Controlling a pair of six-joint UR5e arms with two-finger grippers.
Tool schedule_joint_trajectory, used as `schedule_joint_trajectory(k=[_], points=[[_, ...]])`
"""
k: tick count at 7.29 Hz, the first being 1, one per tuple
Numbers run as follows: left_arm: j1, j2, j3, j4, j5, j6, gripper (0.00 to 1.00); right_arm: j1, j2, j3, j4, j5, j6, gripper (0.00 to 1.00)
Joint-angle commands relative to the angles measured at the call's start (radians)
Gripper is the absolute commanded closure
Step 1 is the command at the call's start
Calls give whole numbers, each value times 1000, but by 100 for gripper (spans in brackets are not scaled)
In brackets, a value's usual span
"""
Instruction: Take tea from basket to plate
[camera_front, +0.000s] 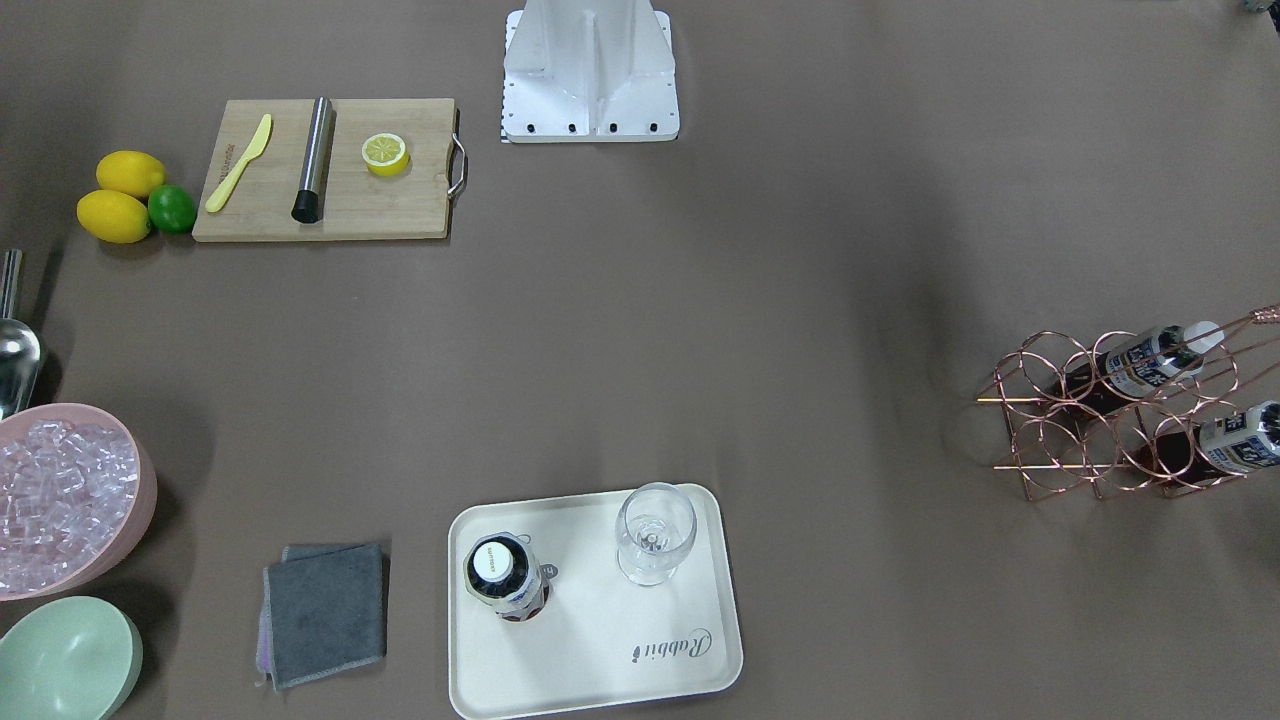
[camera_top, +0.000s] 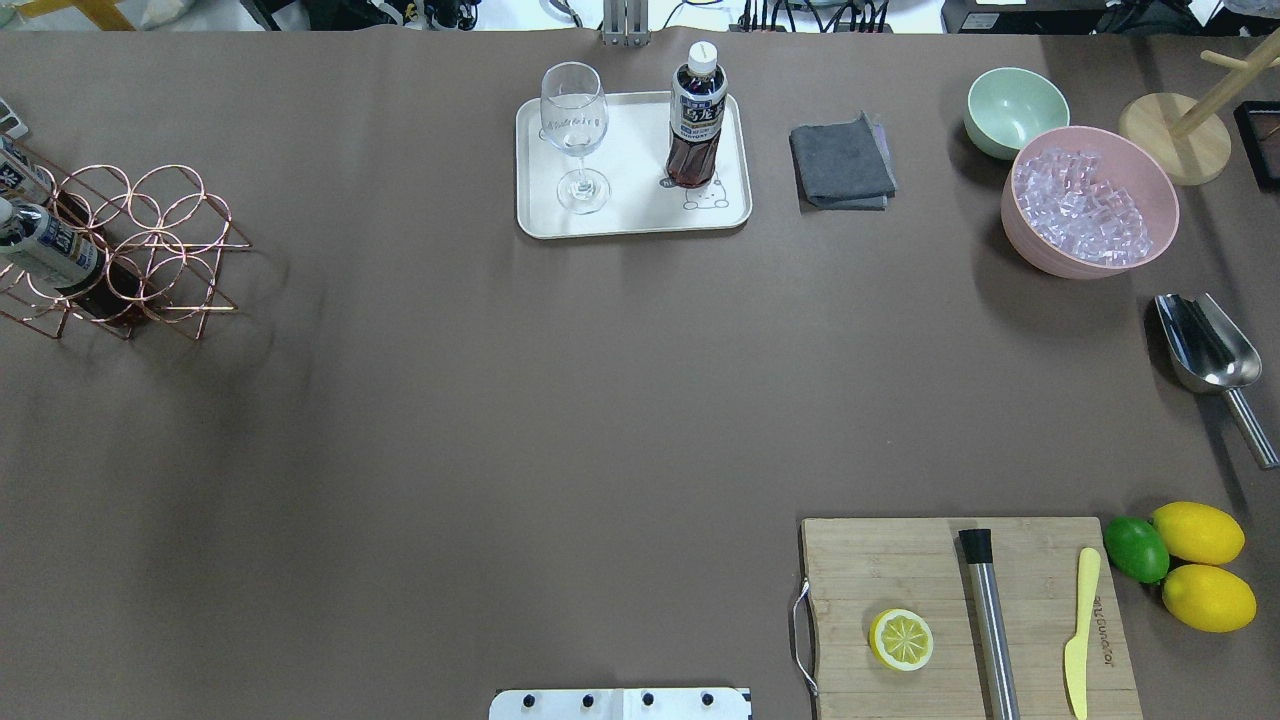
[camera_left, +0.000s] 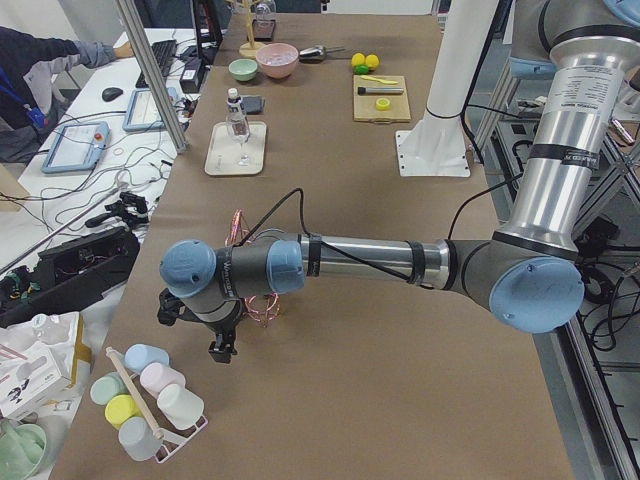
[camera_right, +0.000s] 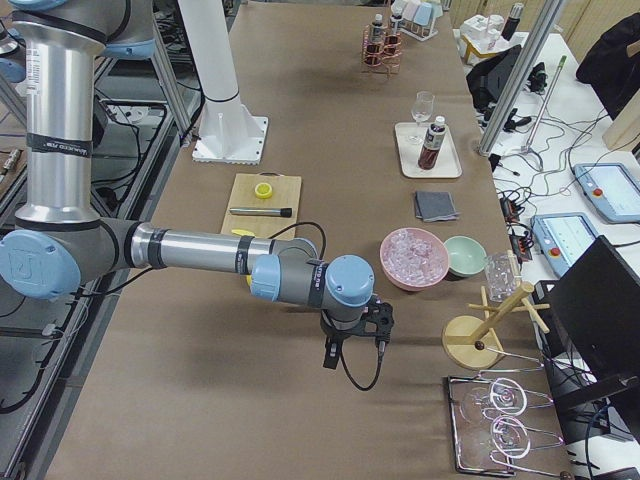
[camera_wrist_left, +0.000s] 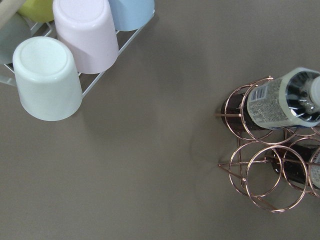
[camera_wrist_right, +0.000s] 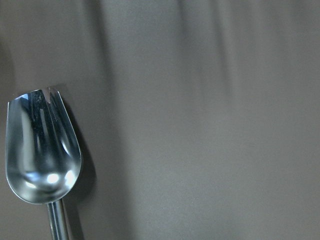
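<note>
One tea bottle (camera_top: 697, 115) stands upright on the cream plate (camera_top: 640, 205), next to a wine glass (camera_top: 575, 130); it also shows in the front view (camera_front: 505, 578). Two alike bottles (camera_front: 1150, 362) lie in the copper wire basket (camera_top: 150, 250) at the table's left end. My left gripper (camera_left: 220, 345) hangs over the table between that basket (camera_wrist_left: 260, 165) and a cup rack; it is open. My right gripper (camera_right: 355, 340) hangs over the table near the steel scoop (camera_wrist_right: 42, 150); it is open too.
A cutting board (camera_top: 970, 620) with a half lemon, a steel tube and a knife lies near the robot's right. Lemons and a lime (camera_top: 1190, 560), a pink ice bowl (camera_top: 1090, 200), a green bowl (camera_top: 1015, 110), a grey cloth (camera_top: 840, 160) and upturned cups (camera_wrist_left: 75, 50) stand around.
</note>
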Motion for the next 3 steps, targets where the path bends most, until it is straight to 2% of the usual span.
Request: schedule_joint_trajectory(k=[1, 3], points=[[2, 31, -22, -59, 0, -30, 2, 3, 0, -8, 5, -9, -12, 0], [2, 34, -27, -48, 3, -36, 2, 11, 5, -24, 6, -6, -12, 0]])
